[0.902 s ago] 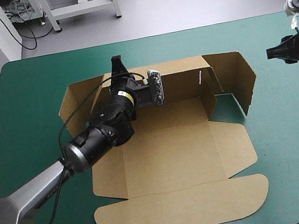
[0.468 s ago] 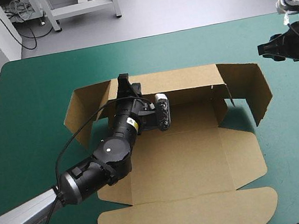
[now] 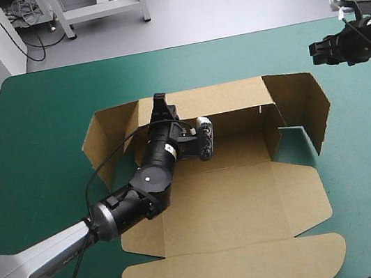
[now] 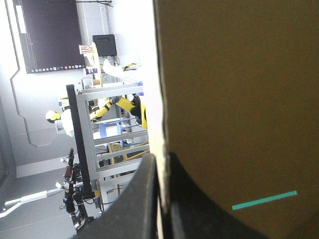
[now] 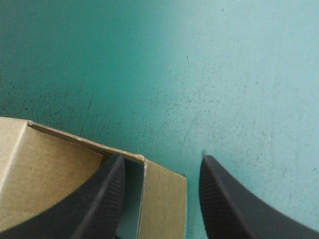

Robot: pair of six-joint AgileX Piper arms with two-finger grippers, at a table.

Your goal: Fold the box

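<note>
Left gripper (image 4: 160,157): I read its two black fingers as all but together, clamped on the top edge of the far wall of the box (image 3: 230,195), with one finger on each face of the board. In the left wrist view the brown board fills the right half of the field, and a thin slit in it shows teal-green. In the high view this grip sits left of the wall's middle, and the left arm reaches over the box's base from the near left.

Right gripper (image 5: 162,159): I see its fingers standing apart with nothing held. In the right wrist view a raised corner of the brown board lies under one finger, and the other finger hangs over the bare teal-green cover (image 5: 199,74). In the high view this gripper is off the box, beyond its far right corner and toward the table's right edge.

The box lies near the middle of the table. Its far wall is upright, and the flaps at both ends of that wall are swung toward the near side. The base and the two side panels lie flat. The round-cornered lid lies flat toward the table's near edge.
</note>
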